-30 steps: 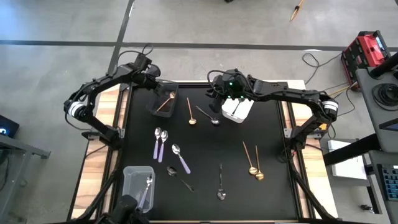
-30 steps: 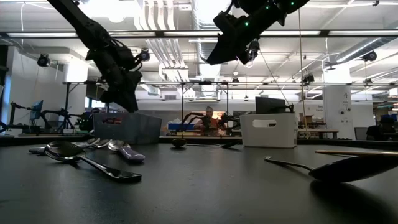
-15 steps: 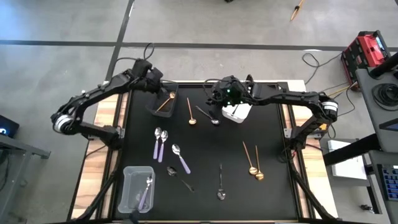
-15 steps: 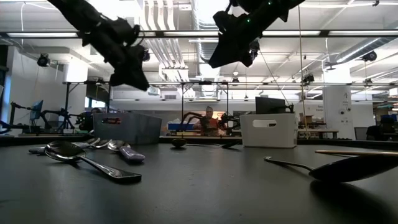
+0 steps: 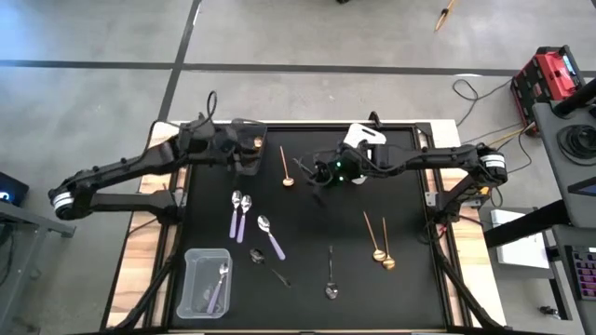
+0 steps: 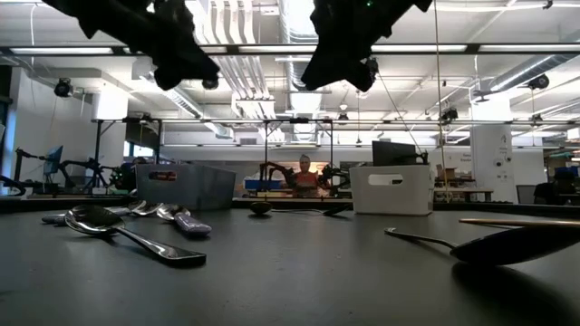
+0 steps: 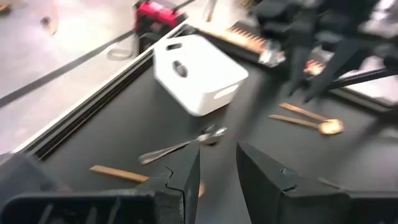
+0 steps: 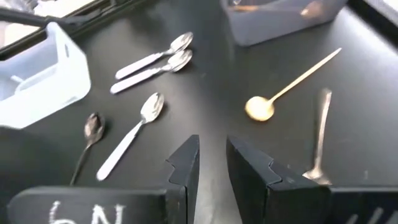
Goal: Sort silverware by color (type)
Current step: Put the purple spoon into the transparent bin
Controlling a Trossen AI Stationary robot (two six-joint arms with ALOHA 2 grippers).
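The silverware lies spread over the black table [image 5: 410, 288]. A gold spoon [image 5: 285, 167] and a dark spoon [image 5: 304, 169] lie near the far edge. Three lilac-handled spoons [image 5: 238, 214] lie at centre left, two dark spoons [image 5: 331, 275] near the front and two gold spoons [image 5: 380, 240] at the right. My left gripper [image 5: 250, 160] hangs open above the dark bin [image 5: 260, 138]; the left wrist view shows my left gripper [image 7: 217, 158] with nothing between its fingers. My right gripper [image 5: 315, 177] hangs open high above the dark spoon [image 8: 320, 137]; my right gripper [image 8: 212, 149] holds nothing.
A white bin [image 5: 364, 136] stands at the far edge, partly behind my right arm. A clear bin [image 5: 205, 282] holding lilac-handled spoons stands at the near left corner. Wooden strips border the table's left and right sides.
My left gripper has risen and swung from the far left corner toward the table's middle, over the dark bin's near end, and has tipped up toward level. My right gripper has gone from above the white bin toward the near left, to above the dark spoon.
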